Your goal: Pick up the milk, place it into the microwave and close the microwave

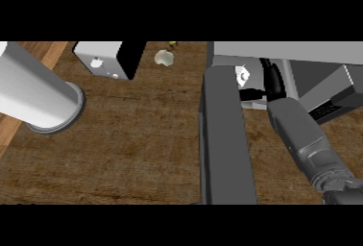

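Head view: the microwave's open door [227, 144] is seen swung out over the counter [135, 158], the right hand [273, 79] is reached to its mouth, grip not discernible, and the milk [243, 75], marking unreadable, is stood just beside that hand.

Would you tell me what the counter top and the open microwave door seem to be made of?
The counter top looks like dark brown wood, matt, with grain streaks. The microwave door looks like smooth grey metal or plastic, uniform, untextured; which is unclear.

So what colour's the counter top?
Dark brown wood grain across the counter top; the head view shows it best.
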